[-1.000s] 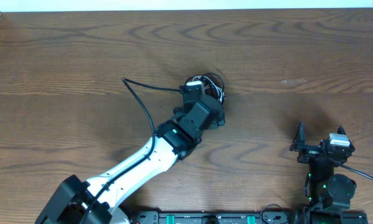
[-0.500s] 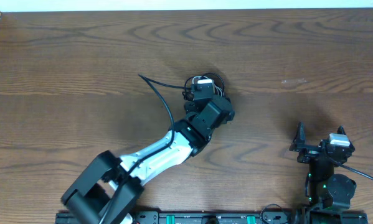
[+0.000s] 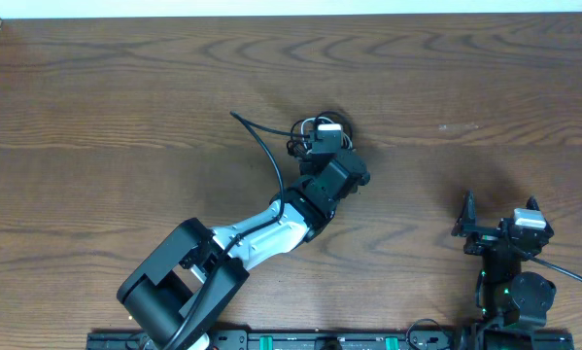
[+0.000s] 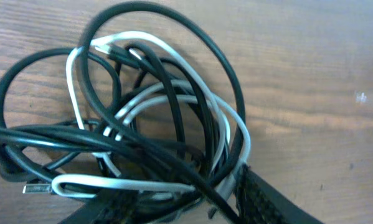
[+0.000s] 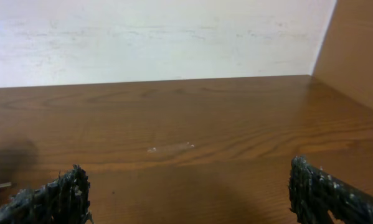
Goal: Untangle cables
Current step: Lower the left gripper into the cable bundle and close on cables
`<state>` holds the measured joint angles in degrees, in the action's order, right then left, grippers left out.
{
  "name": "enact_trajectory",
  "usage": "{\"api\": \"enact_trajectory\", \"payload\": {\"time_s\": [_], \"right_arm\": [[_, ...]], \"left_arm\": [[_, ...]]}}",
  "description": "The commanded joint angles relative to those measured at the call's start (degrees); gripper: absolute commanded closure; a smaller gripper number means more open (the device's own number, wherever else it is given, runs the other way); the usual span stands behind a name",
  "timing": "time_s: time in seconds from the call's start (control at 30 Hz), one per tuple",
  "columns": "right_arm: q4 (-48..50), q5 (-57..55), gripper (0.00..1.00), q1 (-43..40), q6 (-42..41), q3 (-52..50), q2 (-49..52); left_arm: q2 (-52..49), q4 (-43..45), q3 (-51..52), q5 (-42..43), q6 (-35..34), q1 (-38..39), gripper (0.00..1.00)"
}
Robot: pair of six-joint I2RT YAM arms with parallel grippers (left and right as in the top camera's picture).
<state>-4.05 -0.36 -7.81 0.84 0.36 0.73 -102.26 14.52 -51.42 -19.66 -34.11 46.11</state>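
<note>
Cables (image 4: 167, 124) sit knotted. The left gripper (image 4: 186, 196) straddles strands, likely to tug one loose, but whether it grips is unclear. The right gripper (image 5: 186, 193) stands wide, well apart.

Brown wood-grain table (image 3: 125, 87)
Tangled black and white cables (image 4: 124, 184) lie near its middle; a pale mark (image 3: 458, 126), perhaps a scuff, sits to their right.

The left arm (image 3: 261, 233) has a glossy white link between blocky black joints, a thick black cable (image 3: 271, 157) running off it and a small white block (image 3: 326, 126) at its tip. The right arm (image 3: 524, 297) is black, with green lights (image 3: 505, 289) and a pale grey block (image 3: 530, 220) on top. Its fingers (image 5: 56, 198) are black with rough, gritty pads
</note>
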Motion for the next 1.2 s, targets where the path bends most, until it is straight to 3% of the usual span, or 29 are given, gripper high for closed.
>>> {"api": "enact_trajectory", "payload": {"time_s": [0.0,0.23,0.43,0.6,0.8,0.9,0.93,1.0,1.07,1.17], "right_arm": [[-0.3,0.3,0.01,-0.4,-0.1,-0.1,0.0],[-0.3,0.3,0.01,-0.4,-0.1,-0.1,0.0],[-0.3,0.3,0.01,-0.4,-0.1,-0.1,0.0],[-0.3,0.3,0.01,-0.4,-0.1,-0.1,0.0],[-0.3,0.3,0.01,-0.4,-0.1,-0.1,0.0],[-0.3,0.3,0.01,-0.4,-0.1,-0.1,0.0],[-0.3,0.3,0.01,-0.4,-0.1,-0.1,0.0],[-0.3,0.3,0.01,-0.4,-0.1,-0.1,0.0],[-0.3,0.3,0.01,-0.4,-0.1,-0.1,0.0],[-0.3,0.3,0.01,-0.4,-0.1,-0.1,0.0]], "left_arm": [[-0.9,-0.8,-1.3,-0.5,1.1,0.0,0.58],[1.3,-2.4,-1.3,-0.5,1.1,0.0,0.79],[11.5,-8.4,-1.3,-0.5,1.1,0.0,0.93],[22.4,-14.7,-1.3,0.2,0.7,0.0,0.92],[31.1,-20.1,-1.3,11.4,0.9,0.0,0.92],[32.2,-22.2,-1.3,13.2,2.8,0.0,0.91],[32.1,-23.6,-1.3,13.0,2.8,0.0,0.74],[30.8,-25.9,-1.1,13.1,2.8,0.0,0.31],[28.8,-26.5,-0.5,13.2,2.2,0.0,0.03],[24.4,-26.0,-0.2,15.8,1.9,0.0,0.02]]}}
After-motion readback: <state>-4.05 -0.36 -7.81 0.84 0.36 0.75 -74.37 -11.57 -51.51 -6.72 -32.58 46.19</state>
